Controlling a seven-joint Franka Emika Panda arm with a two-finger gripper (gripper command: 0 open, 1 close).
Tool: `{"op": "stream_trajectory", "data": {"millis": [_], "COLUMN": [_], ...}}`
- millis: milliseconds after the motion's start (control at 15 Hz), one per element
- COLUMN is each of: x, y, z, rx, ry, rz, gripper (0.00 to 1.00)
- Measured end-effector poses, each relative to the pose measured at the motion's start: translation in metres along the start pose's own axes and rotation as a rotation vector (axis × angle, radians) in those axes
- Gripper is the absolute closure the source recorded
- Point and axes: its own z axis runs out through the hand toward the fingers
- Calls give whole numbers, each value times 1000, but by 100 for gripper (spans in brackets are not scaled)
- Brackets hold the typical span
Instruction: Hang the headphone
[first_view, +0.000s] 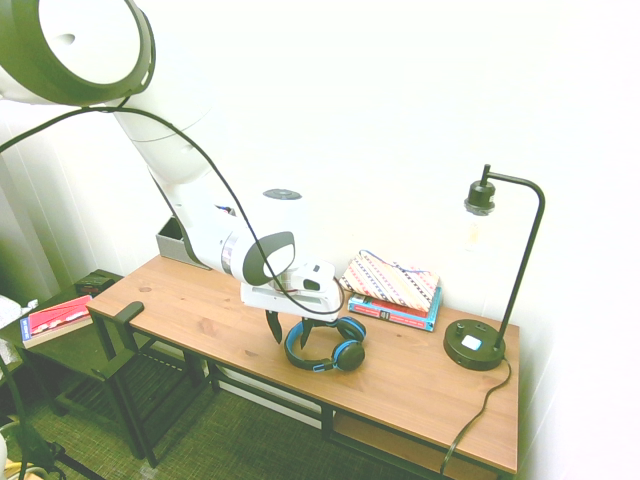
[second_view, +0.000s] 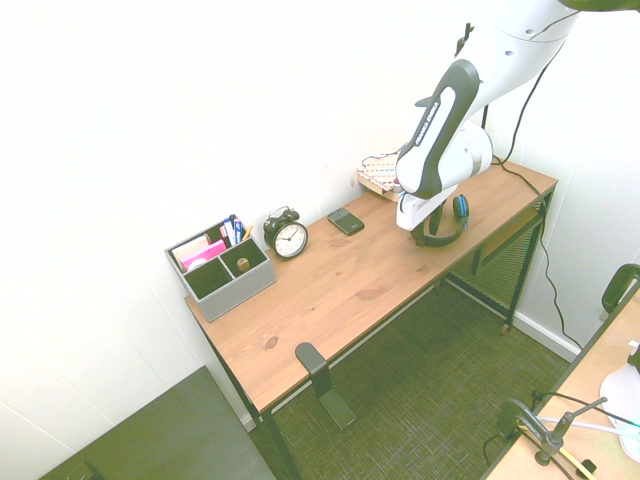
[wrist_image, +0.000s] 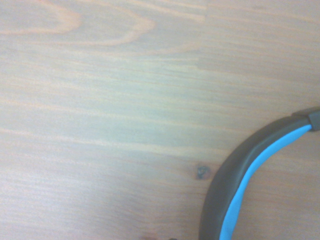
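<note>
Clock (second_view: 290, 238) shows in 1 view only.

wood-grained desktop (first_view: 220, 320), matt grey fabric-look organizer (second_view: 235, 290), smooth matt-black headband (wrist_image: 240, 170)

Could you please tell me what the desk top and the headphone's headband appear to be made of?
The long brown desk top looks like wood with a matt finish: grain lines and dark knots show. The curved black-and-blue headband seems to be smooth, padded plastic or faux leather, judging by its soft sheen; which one is unclear.
</note>
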Motion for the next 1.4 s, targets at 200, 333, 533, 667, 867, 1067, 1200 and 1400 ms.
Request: {"op": "stream_trajectory", "data": {"millis": [200, 333, 533, 667, 867, 1067, 1200, 1400], "x": [-3, -6, -7, -10, -25, -63, -109, -208], "y": [3, 5, 8, 7, -8, -32, -59, -90], "z": [4, 6, 4, -12, -74, -149, -196, -230], "rx": [-2, 3, 17, 42, 54, 8, -7, -2], "ry": [-7, 4, 17, 12, -73, -144, -156, -130], "rz": [6, 9, 42, 75, 83, 162, 172, 122], "gripper": [100, 100, 100, 100, 100, 100, 100, 100]}}
